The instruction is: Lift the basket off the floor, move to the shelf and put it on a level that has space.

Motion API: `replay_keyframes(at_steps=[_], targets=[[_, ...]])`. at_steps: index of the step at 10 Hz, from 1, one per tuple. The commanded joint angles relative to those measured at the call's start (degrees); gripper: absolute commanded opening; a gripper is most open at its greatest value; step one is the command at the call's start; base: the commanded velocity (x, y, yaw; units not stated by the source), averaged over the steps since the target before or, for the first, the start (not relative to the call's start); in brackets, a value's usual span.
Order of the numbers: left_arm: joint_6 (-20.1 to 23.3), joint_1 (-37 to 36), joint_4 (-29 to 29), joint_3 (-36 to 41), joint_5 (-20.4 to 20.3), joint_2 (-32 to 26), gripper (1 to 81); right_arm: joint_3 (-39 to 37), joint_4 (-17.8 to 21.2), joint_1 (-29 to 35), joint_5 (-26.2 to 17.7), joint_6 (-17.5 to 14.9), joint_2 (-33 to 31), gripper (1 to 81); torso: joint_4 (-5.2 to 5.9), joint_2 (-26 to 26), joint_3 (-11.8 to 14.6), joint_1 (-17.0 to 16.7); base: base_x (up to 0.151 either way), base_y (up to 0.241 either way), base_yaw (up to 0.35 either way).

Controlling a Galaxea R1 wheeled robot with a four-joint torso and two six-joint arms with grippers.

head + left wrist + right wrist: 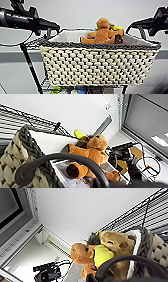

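Up high, the rectangular cream-white woven basket [97, 63] with dark rim sits between both arms, in the air in front of the black metal wire shelf [30, 66].
Inside lies a brown plush toy [103, 33] against the white cloth lining. Whether the left gripper [51, 26] and right gripper [135, 25] are clamped on the dark loop handles [62, 160] cannot be told.

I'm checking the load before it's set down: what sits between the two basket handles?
In the head view, a brown plush toy with a yellow-green piece sits inside the basket, between the handles.
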Motion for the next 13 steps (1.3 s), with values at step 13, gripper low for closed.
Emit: replay_keyframes(at_steps=[13], targets=[[1.02, -13.98, -2.63, -23.88, 0.85, 16.02, 1.0, -25.22, 0.23, 15.41, -2.42, 0.62, 15.06, 1.0, 0.00, 0.02, 0.00, 0.02, 0.000, 0.000, 0.000]])
